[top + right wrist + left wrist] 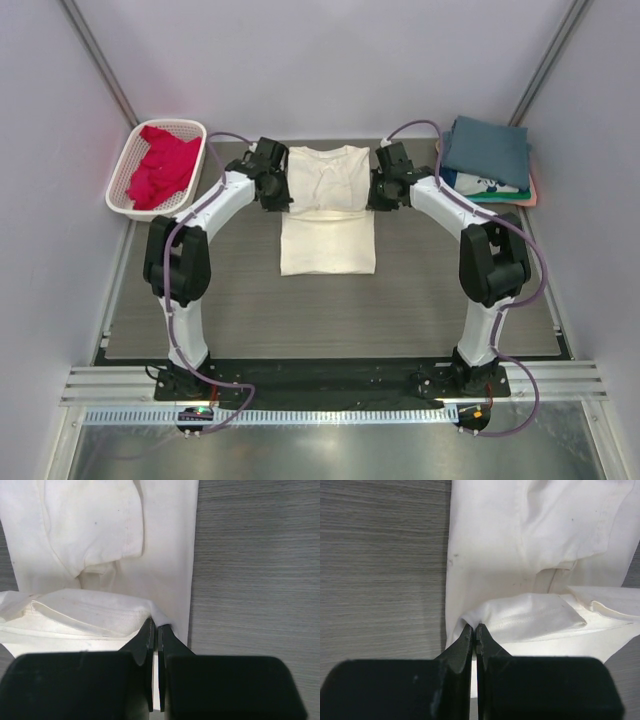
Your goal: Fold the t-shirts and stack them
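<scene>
Left gripper (475,628): was pinched tight on the cream t-shirt (510,555), at its left folded edge.
Right gripper (154,626): was clamped on its right edge.
Held cream t-shirt: lay partly folded mid-table (200,310).
Crimson t-shirt (160,165): sat in the white basket (122,190).
Folded t-shirt stack (487,155): lay far right.

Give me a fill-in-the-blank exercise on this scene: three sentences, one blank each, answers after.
1. The left gripper and the right gripper are each ____ on an edge of the cream t-shirt.
2. The crimson-pink t-shirt lies in the basket at the far ____ corner of the table.
3. The folded stack at the far right is topped by a slate-____ t-shirt.
Missing words: shut; left; blue.
</scene>
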